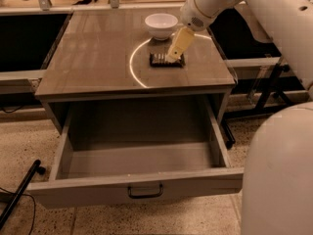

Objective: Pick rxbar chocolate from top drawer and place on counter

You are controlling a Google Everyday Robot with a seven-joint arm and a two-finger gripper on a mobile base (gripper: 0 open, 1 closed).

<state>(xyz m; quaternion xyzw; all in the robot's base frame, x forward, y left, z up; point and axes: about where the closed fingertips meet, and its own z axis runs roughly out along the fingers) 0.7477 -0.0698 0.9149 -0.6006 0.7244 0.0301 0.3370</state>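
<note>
The rxbar chocolate (165,60), a dark flat bar, lies on the counter (93,58) just right of the bright arc line and in front of the white bowl. My gripper (173,57) reaches down from the upper right, and its pale tip sits at the bar's right end, touching or just above it. The top drawer (142,160) is pulled wide open below the counter. Its grey inside shows nothing in it, and its black handle (145,191) is at the centre of the front panel.
A white bowl (161,25) stands on the counter behind the bar. My white arm (274,18) and base (281,175) fill the right side. A black pole and cable (19,192) lie on the floor at the lower left. Dark shelving flanks the cabinet.
</note>
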